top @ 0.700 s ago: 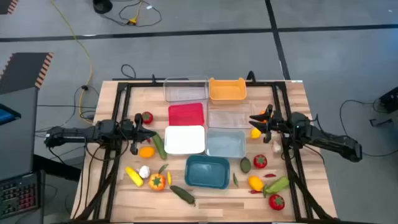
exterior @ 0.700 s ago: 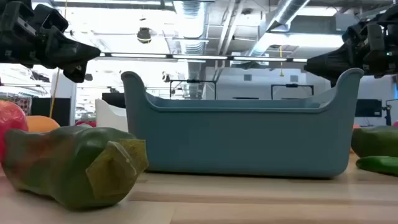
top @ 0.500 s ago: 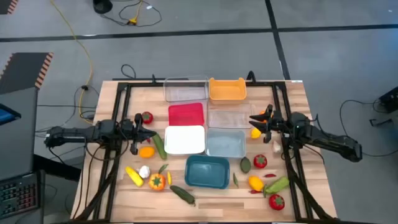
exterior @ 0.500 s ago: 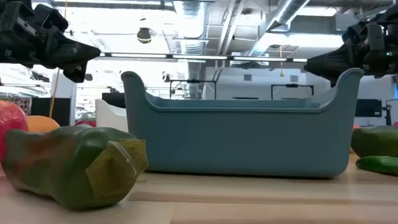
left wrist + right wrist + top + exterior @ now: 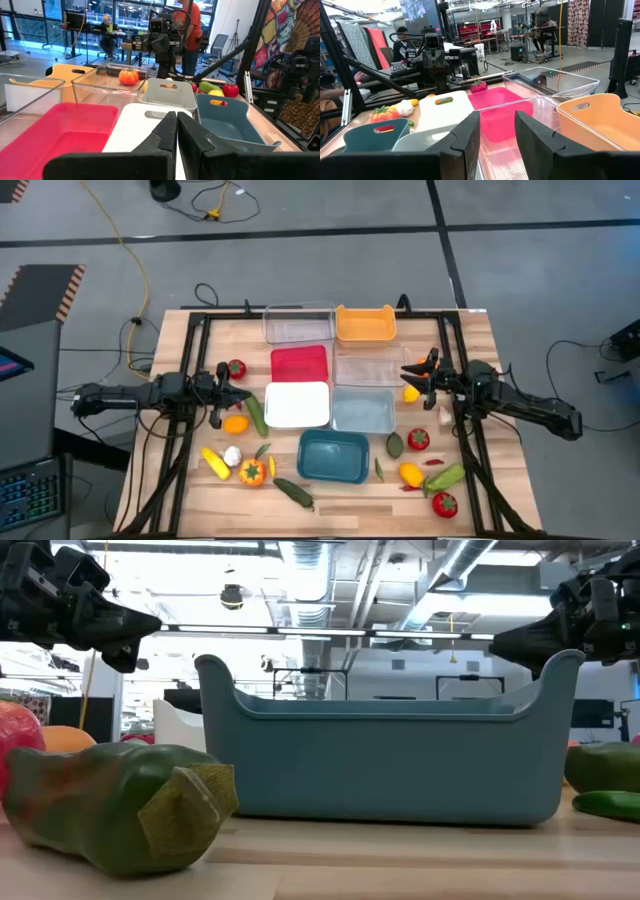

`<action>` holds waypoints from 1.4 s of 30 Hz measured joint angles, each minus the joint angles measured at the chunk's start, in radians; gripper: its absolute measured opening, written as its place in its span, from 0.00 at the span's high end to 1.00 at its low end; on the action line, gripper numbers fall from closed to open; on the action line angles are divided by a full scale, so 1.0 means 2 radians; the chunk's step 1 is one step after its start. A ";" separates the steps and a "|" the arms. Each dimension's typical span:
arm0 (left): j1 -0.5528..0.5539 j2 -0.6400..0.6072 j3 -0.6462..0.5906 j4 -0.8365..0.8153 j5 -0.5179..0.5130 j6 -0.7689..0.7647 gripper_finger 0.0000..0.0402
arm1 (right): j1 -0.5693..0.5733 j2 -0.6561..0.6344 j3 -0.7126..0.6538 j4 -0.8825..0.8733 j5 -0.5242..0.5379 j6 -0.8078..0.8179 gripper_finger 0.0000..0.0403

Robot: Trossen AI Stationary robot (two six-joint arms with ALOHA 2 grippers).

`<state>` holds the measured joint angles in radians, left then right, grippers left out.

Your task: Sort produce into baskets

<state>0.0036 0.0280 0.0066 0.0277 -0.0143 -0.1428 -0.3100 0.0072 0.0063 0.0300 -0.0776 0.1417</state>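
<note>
The bench carries seven baskets grouped in its middle, which puts them between the two arms so that either can reach any of them. From front to back: the teal basket sits nearest the front edge, ahead of the white basket and the pale grey-blue basket; behind those lie the red basket and a clear basket, and at the back a second clear basket beside the orange basket. All seven look empty, so sorting seems not to have begun.

The produce lies loose on the bench to either side of the cluster. By the left jaws, which are pressed shut and hold nothing, an orange fruit lies just beside them, a green cucumber lies between them and the white basket, and a red tomato sits just behind. The right jaws stand narrowly parted and empty, raised over the edge of the nearer clear basket; a small yellow fruit lies just beside them, and a second red tomato lies farther off toward the front. Both arms point inward at the baskets, probably poised to choose a first piece.
</note>
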 joint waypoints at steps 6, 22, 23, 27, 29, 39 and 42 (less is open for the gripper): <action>0.000 0.000 0.000 0.000 0.000 0.000 1.00 | 0.000 0.000 0.000 0.000 0.000 0.000 0.63; 0.000 0.000 0.000 0.000 0.000 0.000 1.00 | 0.000 0.000 0.000 0.000 0.000 -0.002 0.63; 0.000 0.000 0.000 0.000 0.000 0.000 1.00 | 0.000 0.000 0.000 0.000 0.000 -0.002 0.63; 0.000 0.000 0.000 0.000 0.000 0.000 1.00 | 0.000 0.000 0.000 0.000 0.000 -0.002 0.63; 0.000 0.000 0.000 0.000 0.000 0.000 1.00 | 0.000 0.000 0.000 0.000 0.000 -0.002 0.63; 0.000 0.000 0.000 0.000 0.000 0.009 1.00 | 0.000 0.000 0.000 0.000 0.000 0.000 0.63; 0.000 0.000 0.000 0.000 0.000 0.005 1.00 | 0.000 0.000 0.000 0.000 0.000 0.000 0.63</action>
<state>0.0034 0.0279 0.0066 0.0278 -0.0147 -0.1334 -0.3101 0.0072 0.0063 0.0303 -0.0776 0.1421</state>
